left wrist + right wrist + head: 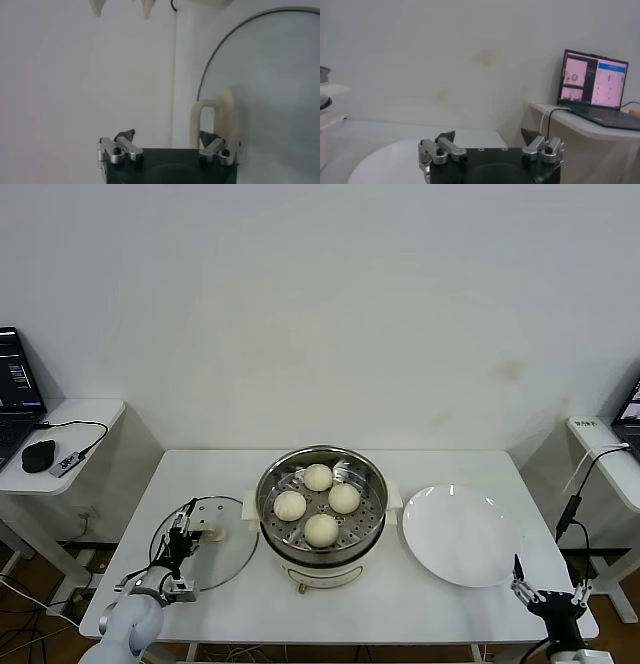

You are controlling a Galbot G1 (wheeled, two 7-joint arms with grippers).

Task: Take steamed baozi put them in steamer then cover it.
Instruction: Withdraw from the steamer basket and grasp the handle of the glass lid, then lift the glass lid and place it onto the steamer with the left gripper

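Gaping left claw (183, 529) straddles cover handle (216, 122).

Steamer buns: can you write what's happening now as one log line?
four cream-white buns: in steel steamer | glass lid: on table, off steamer | left gripper: open at lid handle | right gripper: open, idle by white plate

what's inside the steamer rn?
Four baozi sit on the perforated tray inside the open steamer. Whatever lies below the tray is hidden. The cover lies on the table to the steamer's left, at the left gripper.
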